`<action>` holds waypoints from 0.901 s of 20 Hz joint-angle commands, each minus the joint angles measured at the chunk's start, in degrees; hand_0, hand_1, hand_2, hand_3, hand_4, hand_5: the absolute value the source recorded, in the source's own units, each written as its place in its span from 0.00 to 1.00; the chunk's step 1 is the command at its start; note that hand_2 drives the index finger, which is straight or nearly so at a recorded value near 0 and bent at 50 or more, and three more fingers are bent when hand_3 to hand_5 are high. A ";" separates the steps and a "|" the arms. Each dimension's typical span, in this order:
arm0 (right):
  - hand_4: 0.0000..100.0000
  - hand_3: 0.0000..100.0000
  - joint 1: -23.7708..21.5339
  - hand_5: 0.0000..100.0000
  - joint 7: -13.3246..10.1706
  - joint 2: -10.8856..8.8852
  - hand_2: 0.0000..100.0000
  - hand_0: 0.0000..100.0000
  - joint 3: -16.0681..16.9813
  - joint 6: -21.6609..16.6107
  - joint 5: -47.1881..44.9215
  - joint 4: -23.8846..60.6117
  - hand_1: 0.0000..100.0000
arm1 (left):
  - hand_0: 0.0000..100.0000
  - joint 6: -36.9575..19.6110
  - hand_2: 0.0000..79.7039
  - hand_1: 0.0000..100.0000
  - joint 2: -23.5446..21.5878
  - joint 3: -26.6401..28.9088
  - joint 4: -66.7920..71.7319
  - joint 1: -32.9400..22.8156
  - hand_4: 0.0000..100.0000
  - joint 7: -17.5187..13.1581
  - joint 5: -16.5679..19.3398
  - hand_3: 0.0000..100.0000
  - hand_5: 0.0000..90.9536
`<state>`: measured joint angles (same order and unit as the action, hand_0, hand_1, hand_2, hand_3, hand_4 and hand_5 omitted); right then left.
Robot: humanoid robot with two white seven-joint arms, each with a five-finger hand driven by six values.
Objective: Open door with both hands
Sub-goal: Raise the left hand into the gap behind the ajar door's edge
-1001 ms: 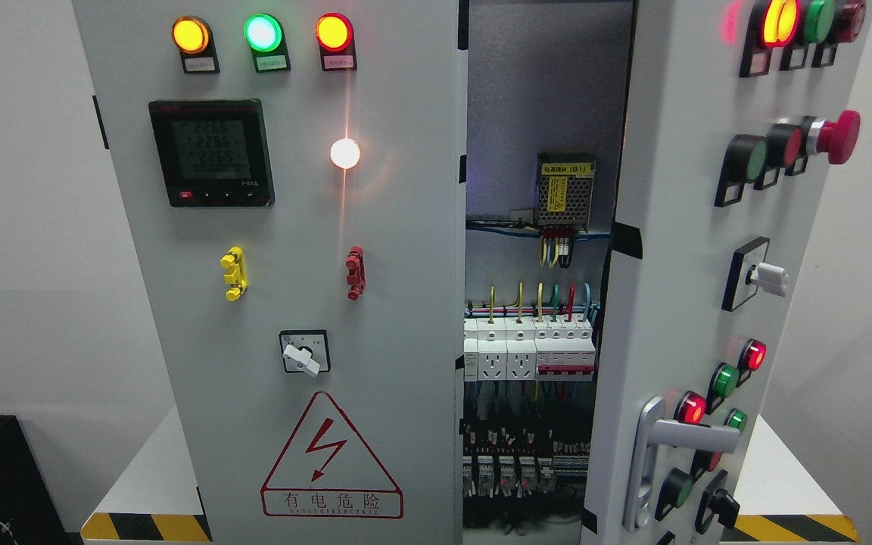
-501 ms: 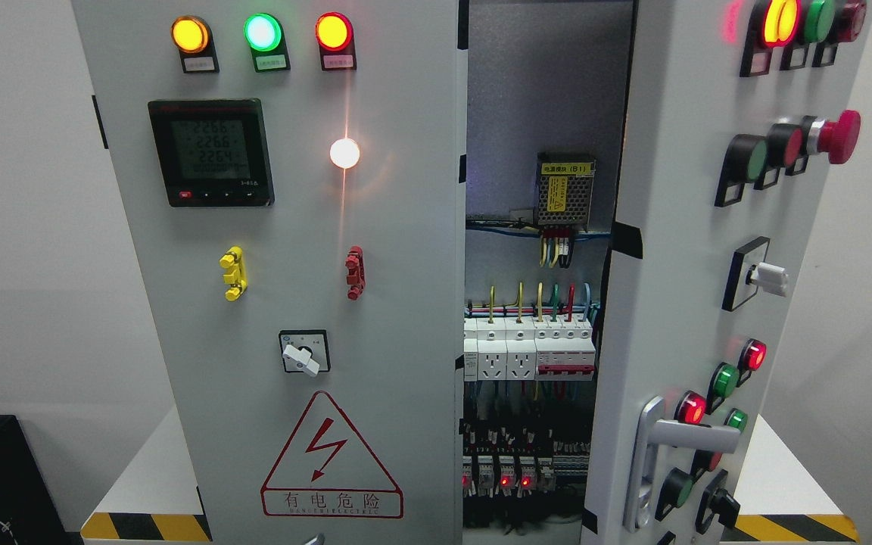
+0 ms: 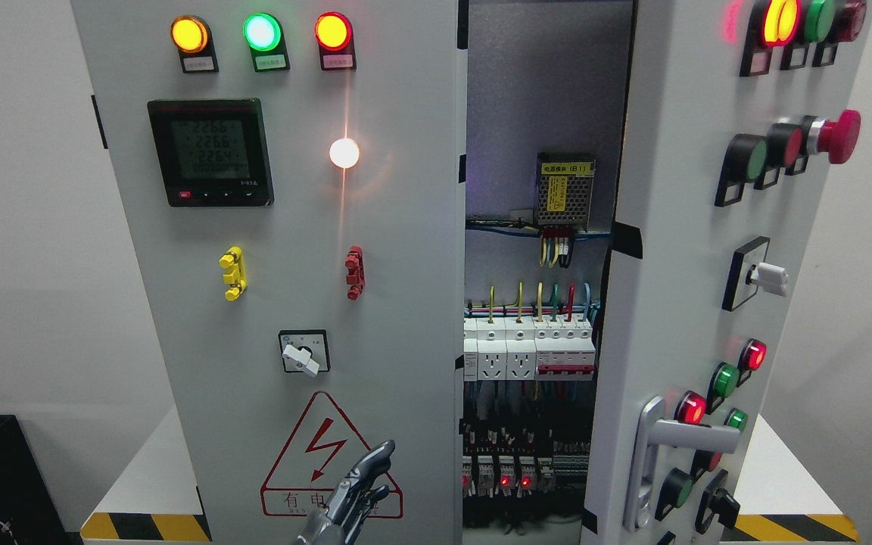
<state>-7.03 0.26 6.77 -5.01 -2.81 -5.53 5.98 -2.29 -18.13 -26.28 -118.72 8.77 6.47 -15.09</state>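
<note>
Your cabinet has two doors, and both stand partly swung out. The right door (image 3: 678, 250) is angled toward you at the right of the gap, its face turned so the lamps and buttons on it show nearly edge-on. Its silver handle (image 3: 659, 454) sits low on the door, just left of a lit red lamp (image 3: 690, 409), and nothing touches it. The left door (image 3: 375, 250) fills the area left of the gap and faces you more squarely.

Between the doors you can see the cabinet interior (image 3: 542, 98): a small power supply (image 3: 565, 189) with a yellow label high up, a row of white breakers (image 3: 530, 356) below it, and relays with small red lights near the bottom.

Your left hand (image 3: 353, 492) comes up from the bottom edge, in front of the lower part of the left door, over the red warning triangle (image 3: 330, 462). Its fingers (image 3: 375, 458) are extended and lie close together, pointing up and to the right toward the gap; they hold nothing. You cannot tell whether they touch the door.

Above the triangle on the left door sit a rotary switch (image 3: 303, 352), a yellow clip (image 3: 233, 272), a red clip (image 3: 355, 272), a meter (image 3: 210, 151) and three lit lamps (image 3: 262, 32) at the top.
</note>
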 commanded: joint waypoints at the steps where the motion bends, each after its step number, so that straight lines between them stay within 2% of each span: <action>1: 0.00 0.00 0.00 0.00 0.00 0.00 0.00 0.19 0.00 0.00 0.00 0.00 0.00 | 0.00 1.76 0.00 0.00 5.12 -5.54 -1.07 7.57 0.00 0.13 -1.69 0.00 0.00; 3: 0.00 0.00 0.00 0.00 0.00 0.00 0.00 0.19 0.00 0.00 0.00 0.00 0.00 | 0.00 1.68 0.00 0.00 5.21 -5.71 -1.07 9.32 0.00 0.21 -2.39 0.00 0.00; 7: 0.00 0.00 0.00 0.00 0.00 0.00 0.00 0.19 0.00 0.00 0.00 0.00 0.00 | 0.00 1.85 0.00 0.00 5.56 -5.72 -0.28 13.28 0.00 0.30 -6.79 0.00 0.00; 14: 0.00 0.00 0.00 0.00 0.00 0.00 0.00 0.19 0.00 0.00 0.00 0.00 0.00 | 0.00 1.59 0.00 0.00 6.79 -5.72 0.42 18.81 0.00 0.39 -7.93 0.00 0.00; 18: 0.00 0.00 0.00 0.00 0.00 0.00 0.00 0.19 0.00 0.00 0.00 0.00 0.00 | 0.00 1.94 0.00 0.00 6.70 -5.72 0.60 22.42 0.00 0.48 -13.54 0.00 0.00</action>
<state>-7.03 0.26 6.77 -5.01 -2.81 -5.53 5.98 -0.50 -13.23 -30.85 -118.65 26.38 6.91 -23.78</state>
